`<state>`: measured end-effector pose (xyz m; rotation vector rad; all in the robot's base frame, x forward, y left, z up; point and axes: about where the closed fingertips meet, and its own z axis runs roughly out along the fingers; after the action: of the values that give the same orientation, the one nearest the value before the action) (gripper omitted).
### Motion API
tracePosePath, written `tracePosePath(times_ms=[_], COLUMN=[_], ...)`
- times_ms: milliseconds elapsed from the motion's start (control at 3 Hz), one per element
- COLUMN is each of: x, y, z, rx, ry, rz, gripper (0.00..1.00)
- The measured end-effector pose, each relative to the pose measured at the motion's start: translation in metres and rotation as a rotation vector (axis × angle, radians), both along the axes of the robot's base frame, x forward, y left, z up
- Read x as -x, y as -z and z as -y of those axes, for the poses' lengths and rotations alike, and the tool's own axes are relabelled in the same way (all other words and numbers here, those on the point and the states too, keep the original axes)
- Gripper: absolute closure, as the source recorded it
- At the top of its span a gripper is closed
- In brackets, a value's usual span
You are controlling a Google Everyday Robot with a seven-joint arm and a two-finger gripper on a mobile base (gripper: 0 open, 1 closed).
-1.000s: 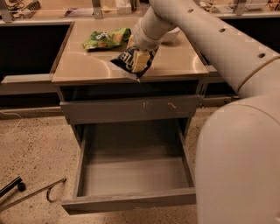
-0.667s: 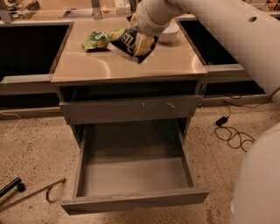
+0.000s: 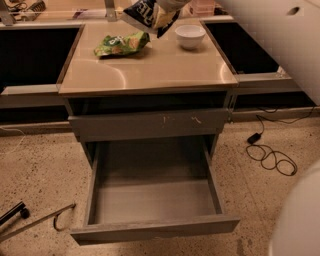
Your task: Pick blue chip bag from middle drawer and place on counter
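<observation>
The blue chip bag (image 3: 146,14), dark navy with white lettering, hangs in the air above the back of the counter (image 3: 150,70). My gripper (image 3: 173,4) is at the top edge of the camera view, mostly cut off, and holds the bag from its upper right side. The bag does not touch the counter top. The middle drawer (image 3: 155,229) is pulled wide open below, and its grey inside holds nothing.
A green chip bag (image 3: 120,44) lies on the counter's back left, just below the held bag. A white bowl (image 3: 189,36) stands at the back right. The scratched drawer front (image 3: 150,124) above is shut. A black cable (image 3: 270,155) lies on the floor at the right, a metal rod (image 3: 30,220) at the left.
The gripper has lifted the blue chip bag almost straight up, from low over the counter to the top edge. The arm has swung out of the middle of the view.
</observation>
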<state>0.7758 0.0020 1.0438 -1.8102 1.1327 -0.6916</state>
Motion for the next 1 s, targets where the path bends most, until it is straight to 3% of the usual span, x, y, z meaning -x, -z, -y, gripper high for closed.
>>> tracePosePath(times_ms=[333,667,1000], x=[-0.052,-0.099,-0.118], y=[0.023,0.065,0.131], z=[0.006,0.016,0.010], rx=[0.013,-0.024,-0.097], ry=[0.061,0.105,0.092], rz=[0.008,-0.060,-0.232], gripper=[1.00,1.00,1.00])
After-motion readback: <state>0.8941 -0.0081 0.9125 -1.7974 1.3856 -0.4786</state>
